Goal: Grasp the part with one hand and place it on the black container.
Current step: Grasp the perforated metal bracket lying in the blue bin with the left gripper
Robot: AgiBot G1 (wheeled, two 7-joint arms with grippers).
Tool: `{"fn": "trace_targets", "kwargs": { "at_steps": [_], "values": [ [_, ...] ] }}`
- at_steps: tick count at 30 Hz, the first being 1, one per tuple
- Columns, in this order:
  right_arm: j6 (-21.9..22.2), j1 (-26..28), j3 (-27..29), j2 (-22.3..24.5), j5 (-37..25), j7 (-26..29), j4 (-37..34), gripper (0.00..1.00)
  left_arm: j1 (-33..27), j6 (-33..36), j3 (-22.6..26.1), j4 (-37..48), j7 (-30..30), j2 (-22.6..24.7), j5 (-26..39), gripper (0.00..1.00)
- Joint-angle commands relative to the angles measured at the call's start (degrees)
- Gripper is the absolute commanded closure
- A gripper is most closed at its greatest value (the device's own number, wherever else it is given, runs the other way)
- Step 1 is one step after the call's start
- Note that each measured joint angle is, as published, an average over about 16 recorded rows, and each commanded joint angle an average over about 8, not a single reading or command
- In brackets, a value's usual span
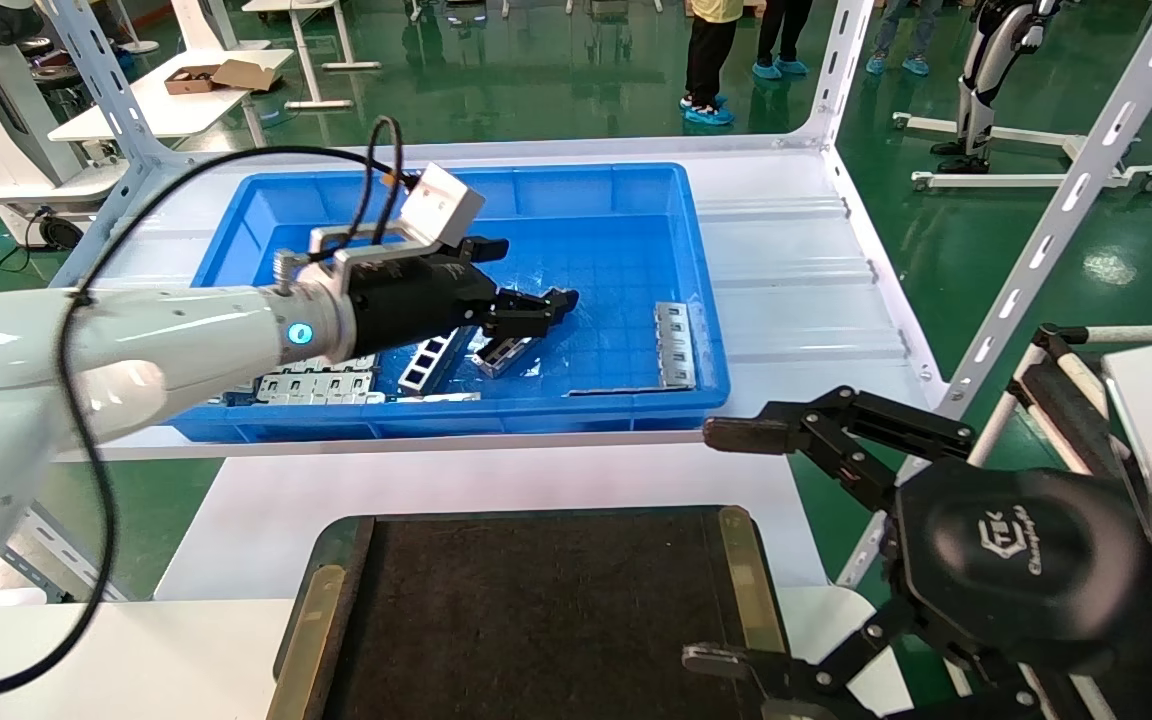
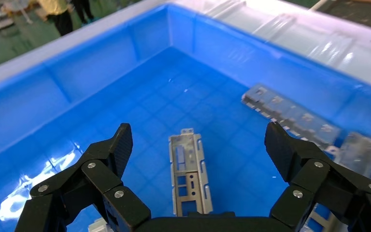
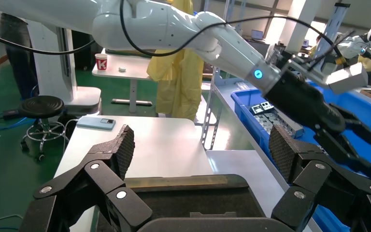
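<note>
Part-grasping is the step we judge ourselves to be in, with nothing carried yet. Nearest us lies the black container [image 1: 536, 610], its dark felt face bare between brass-coloured strips [image 1: 751, 580]. Our right gripper [image 1: 726, 545] hangs parked just beside the container's right edge, fingers spread wide and holding nothing.

Beyond a strip of white table [image 1: 496, 480] sits the blue bin [image 1: 636, 190]. Our left gripper [image 1: 526, 280] is inside it, released, its fingers apart above the floor of the bin. In the left wrist view the part [image 2: 189, 174], a slim silver channel bar, lies flat between the two open fingertips, running lengthwise away from the palm.

To do this well, we would come straight down with one finger on each long side and close across the narrow width, near the bar's middle so it does not tip when lifted.

Room is fair here: bare blue floor surrounds the part on both sides. A ladder-like bar [image 1: 426, 362] and flat slotted plates [image 1: 321, 385] lie near our wrist, and another slotted piece [image 1: 674, 345] rests by the bin's right wall. We must clear the bin's near rim on the way back.
</note>
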Motion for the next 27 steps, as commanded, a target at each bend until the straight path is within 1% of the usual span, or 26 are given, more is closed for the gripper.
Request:
{"fn": "trace_targets", "kwargs": {
  "at_steps": [1, 4, 5, 6, 7, 12, 13, 14, 15, 27],
  "values": [
    [0.00, 0.00, -0.01, 0.00, 0.01, 0.00, 0.00, 0.00, -0.96, -1.62, 0.01, 3.59, 1.48, 1.78, 0.30, 0.00],
    [0.01, 0.00, -0.02, 0.01, 0.01, -0.01, 0.00, 0.00, -1.61, -3.26, -0.01, 6.88, 3.23, 3.25, 0.32, 0.00],
    [0.01, 0.01, -0.02, 0.01, 0.02, -0.01, 0.00, 0.02, -1.74, -3.75, -0.03, 7.74, 3.72, 3.60, 0.24, 0.00],
    [0.01, 0.01, -0.03, 0.01, 0.02, -0.01, 0.00, 0.09, -1.84, -4.20, -0.05, 8.49, 4.18, 3.90, 0.15, 0.02],
    [0.01, 0.01, -0.03, 0.01, 0.02, -0.02, 0.00, 0.22, -1.90, -4.58, -0.06, 9.09, 4.54, 4.13, 0.03, 0.09],
    [0.02, 0.01, -0.05, 0.02, 0.04, -0.03, 0.00, 0.84, -1.77, -5.75, 0.06, 10.87, 5.73, 4.72, -0.74, 0.72],
    [0.03, 0.01, -0.06, 0.02, 0.04, -0.03, 0.00, 0.95, -1.70, -5.87, 0.13, 11.03, 5.87, 4.77, -0.88, 0.84],
    [0.03, 0.01, -0.06, 0.03, 0.04, -0.03, 0.00, 1.00, -1.62, -6.00, 0.20, 11.16, 5.99, 4.80, -1.03, 0.95],
    [0.03, 0.01, -0.07, 0.03, 0.04, -0.03, 0.00, 1.00, -1.53, -6.14, 0.29, 11.27, 6.08, 4.82, -1.17, 1.00],
    [0.05, 0.02, -0.11, 0.05, 0.08, -0.06, 0.00, 1.00, -0.80, -7.52, 1.47, 12.12, 6.15, 4.81, -2.52, 1.00]
  ]
}}
